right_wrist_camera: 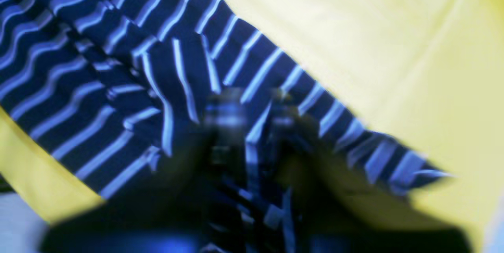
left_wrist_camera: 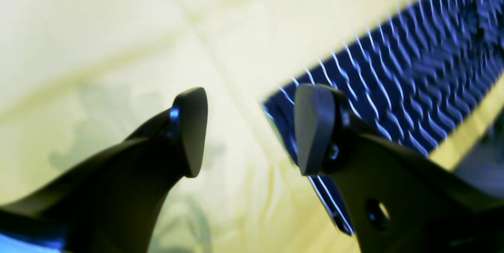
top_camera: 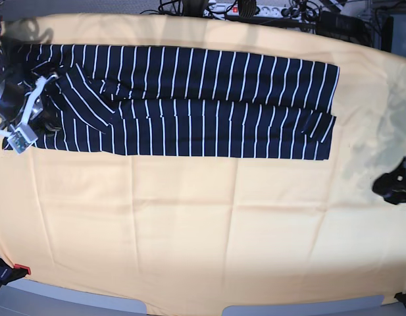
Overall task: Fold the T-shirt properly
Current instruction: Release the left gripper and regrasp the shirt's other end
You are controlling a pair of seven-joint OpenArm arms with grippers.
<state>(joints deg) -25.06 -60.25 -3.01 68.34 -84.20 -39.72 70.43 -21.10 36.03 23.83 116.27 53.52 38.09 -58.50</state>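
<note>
The T-shirt (top_camera: 189, 105), dark navy with thin white stripes, lies as a long folded band across the far half of the yellow-orange table cloth (top_camera: 189, 224). My right gripper (top_camera: 48, 118) is at the band's left end. In the right wrist view, which is blurred, it (right_wrist_camera: 254, 127) is closing on a fold of the T-shirt (right_wrist_camera: 118, 67). My left gripper (top_camera: 395, 184) is off the shirt, over bare cloth at the right edge. In the left wrist view it (left_wrist_camera: 252, 131) is open and empty, with the T-shirt's corner (left_wrist_camera: 413, 67) behind its right finger.
Cables and a power strip (top_camera: 255, 10) lie along the table's back edge. A grey front edge (top_camera: 189, 308) and a red clamp (top_camera: 20, 268) show at the near side. The cloth (left_wrist_camera: 98, 48) has creases.
</note>
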